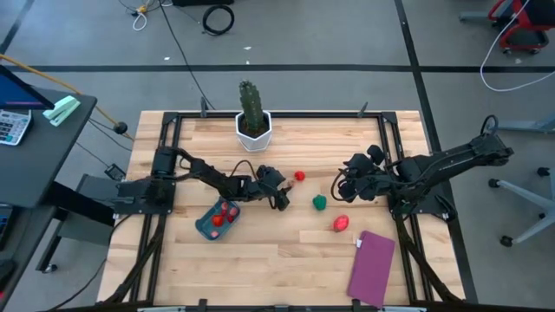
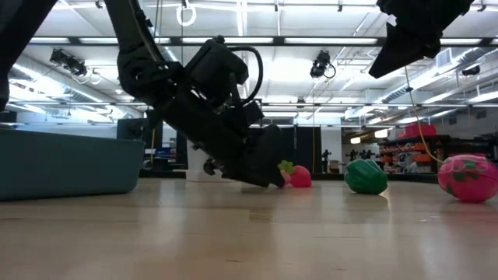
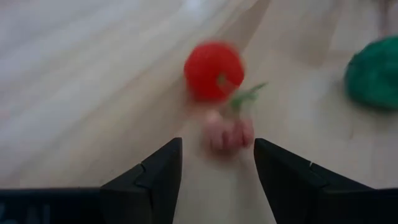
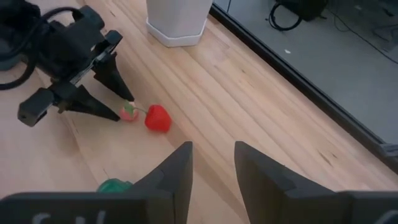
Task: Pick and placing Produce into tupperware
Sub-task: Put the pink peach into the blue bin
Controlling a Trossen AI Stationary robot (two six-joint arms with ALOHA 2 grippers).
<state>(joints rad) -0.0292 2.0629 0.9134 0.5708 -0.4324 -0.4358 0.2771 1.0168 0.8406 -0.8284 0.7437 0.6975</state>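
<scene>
My left gripper (image 3: 217, 148) is open and low over the table, near its middle. A small pink piece of produce (image 3: 229, 134) lies on the wood between its fingertips; I see no touch. Just beyond lies a red piece with a green stem (image 3: 213, 70). The right wrist view shows that gripper (image 4: 126, 109) astride the pink piece (image 4: 129, 112), with the red one (image 4: 157, 118) beside it. A green piece (image 1: 319, 202) and a pink-red piece (image 1: 341, 224) lie further right. The teal tupperware (image 1: 217, 218) holds red pieces. My right gripper (image 4: 213, 167) hangs open and bare above the table's right side.
A green cactus in a white pot (image 1: 252, 121) stands at the far edge, behind the left gripper. A flat purple rectangle (image 1: 371, 267) lies near the front right. Bare wood stretches across the near half of the table.
</scene>
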